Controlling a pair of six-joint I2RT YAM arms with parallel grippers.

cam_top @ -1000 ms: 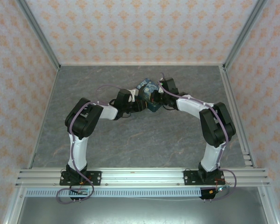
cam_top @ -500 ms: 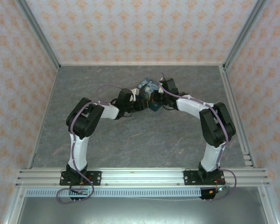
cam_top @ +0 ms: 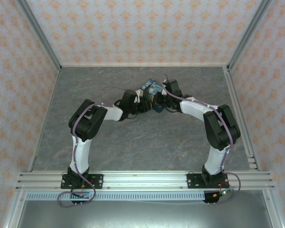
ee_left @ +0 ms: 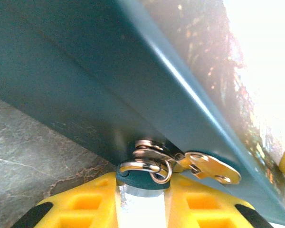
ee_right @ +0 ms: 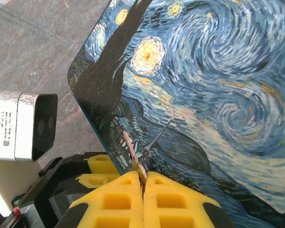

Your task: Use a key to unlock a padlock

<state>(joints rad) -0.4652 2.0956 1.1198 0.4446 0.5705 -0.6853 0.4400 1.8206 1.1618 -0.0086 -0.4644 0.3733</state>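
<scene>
one key point(ee_right: 129, 142), pinched by the right gripper point(ee_right: 143, 175), points straight ahead.

In the top view, the tin point(cam_top: 150, 87) obstructs upper centre. The table point(cam_top: 147, 142) is open at left, right, and lower centre.

You had a rectangular tin point(cam_top: 150, 88) with a Starry Night print standing toward the far middle of the grey marbled table point(cam_top: 147, 142). In the right wrist view its printed face point(ee_right: 204, 95) showed swirls of blue and yellow; in the left wrist view its plain teal side point(ee_left: 61, 80) stood above the grey surface. Orange-patterned walls point(cam_top: 142, 28) enclosed the table, and an aluminium rail point(cam_top: 142, 179) ran along its near edge.
</scene>
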